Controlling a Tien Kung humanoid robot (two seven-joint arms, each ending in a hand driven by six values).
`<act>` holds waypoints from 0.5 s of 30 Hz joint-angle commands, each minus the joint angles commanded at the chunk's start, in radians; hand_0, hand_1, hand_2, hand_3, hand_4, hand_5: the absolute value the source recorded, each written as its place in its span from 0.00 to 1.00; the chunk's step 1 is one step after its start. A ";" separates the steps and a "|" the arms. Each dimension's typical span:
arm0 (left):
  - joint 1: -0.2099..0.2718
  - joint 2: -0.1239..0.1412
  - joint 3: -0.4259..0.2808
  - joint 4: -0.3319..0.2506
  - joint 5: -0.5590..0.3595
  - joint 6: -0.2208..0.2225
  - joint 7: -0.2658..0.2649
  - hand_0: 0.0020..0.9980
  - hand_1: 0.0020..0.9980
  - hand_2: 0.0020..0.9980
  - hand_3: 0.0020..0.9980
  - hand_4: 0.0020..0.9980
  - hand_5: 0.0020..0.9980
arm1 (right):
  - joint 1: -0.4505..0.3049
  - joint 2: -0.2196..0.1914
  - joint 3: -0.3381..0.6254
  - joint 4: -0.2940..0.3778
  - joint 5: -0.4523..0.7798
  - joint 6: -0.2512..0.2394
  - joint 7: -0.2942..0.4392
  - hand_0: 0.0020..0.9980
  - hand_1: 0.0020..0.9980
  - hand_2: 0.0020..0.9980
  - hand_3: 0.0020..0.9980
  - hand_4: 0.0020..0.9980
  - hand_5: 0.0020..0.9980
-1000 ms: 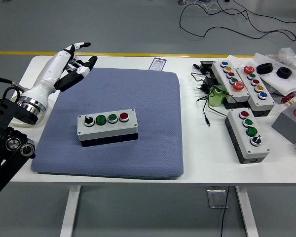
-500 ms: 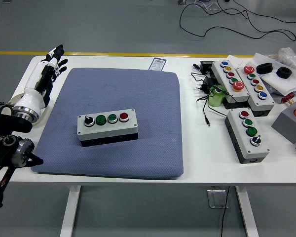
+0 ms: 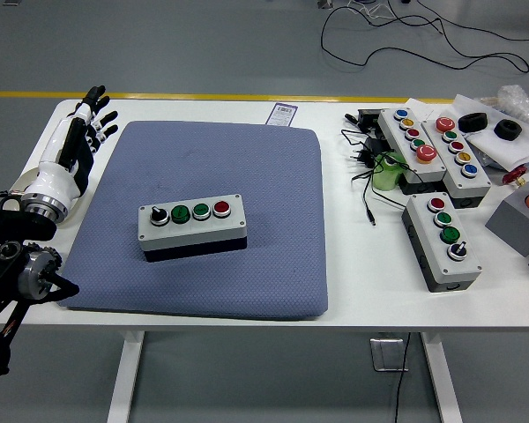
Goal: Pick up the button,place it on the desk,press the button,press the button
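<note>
A grey button box (image 3: 192, 226) lies on the blue mat (image 3: 247, 167), left of its middle. Its top row holds a black knob, two green buttons and a red button (image 3: 221, 209). My left hand (image 3: 81, 128) hovers over the table's far left, beside the mat's left edge and well apart from the box. Its fingers are stretched out flat and hold nothing. The right arm does not show.
Right of the mat stand several more button boxes: a short one (image 3: 443, 240) near the front, two long ones (image 3: 412, 143) behind it. Black cables (image 3: 368, 172) and a green object (image 3: 388, 172) lie between the mat and the long boxes; grey blocks crowd the far right.
My left hand has drawn back leftward, from over the mat's far left corner to the table's left edge, and turned more upright. The button box has not moved.
</note>
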 joint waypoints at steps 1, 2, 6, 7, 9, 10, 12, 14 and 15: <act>0.003 -0.002 0.002 -0.002 0.003 0.000 0.001 0.90 0.93 0.99 1.00 0.64 1.00 | 0.000 0.000 0.001 0.000 0.000 0.000 0.000 0.65 0.65 0.68 0.60 0.44 0.32; 0.004 -0.003 0.003 -0.003 0.004 0.000 0.002 0.90 0.93 1.00 1.00 0.64 1.00 | 0.000 0.001 0.002 0.000 -0.001 0.000 0.000 0.65 0.65 0.68 0.60 0.44 0.32; 0.008 -0.009 0.007 -0.009 0.014 -0.002 0.004 0.90 0.93 1.00 1.00 0.64 1.00 | -0.001 0.001 0.005 0.000 -0.004 0.000 -0.002 0.65 0.65 0.68 0.60 0.44 0.32; 0.008 -0.009 0.007 -0.010 0.016 -0.001 0.004 0.90 0.93 1.00 1.00 0.64 1.00 | -0.002 0.001 0.005 0.000 -0.004 0.000 -0.002 0.65 0.65 0.68 0.60 0.44 0.32; 0.009 -0.010 0.009 -0.013 0.023 0.004 0.008 0.90 0.93 1.00 1.00 0.63 1.00 | -0.002 0.002 0.006 0.000 -0.004 0.000 -0.003 0.65 0.65 0.68 0.60 0.44 0.32; 0.009 -0.010 0.010 -0.014 0.028 0.013 0.013 0.90 0.93 1.00 1.00 0.63 1.00 | -0.002 0.002 0.006 0.000 -0.004 0.000 -0.003 0.65 0.65 0.68 0.60 0.44 0.32; 0.010 -0.011 0.010 -0.011 0.030 0.021 0.014 0.90 0.93 1.00 1.00 0.63 1.00 | -0.003 0.002 0.007 0.000 -0.005 0.000 -0.003 0.65 0.65 0.68 0.60 0.44 0.32; 0.012 -0.011 0.010 -0.009 0.030 0.023 0.012 0.91 0.94 1.00 1.00 0.63 1.00 | -0.004 0.003 0.007 0.000 -0.004 -0.001 -0.004 0.65 0.65 0.68 0.60 0.44 0.32; 0.013 -0.011 0.010 -0.009 0.031 0.024 0.012 0.91 0.94 1.00 1.00 0.63 1.00 | -0.004 0.003 0.007 0.000 -0.004 -0.001 -0.004 0.65 0.65 0.68 0.60 0.44 0.32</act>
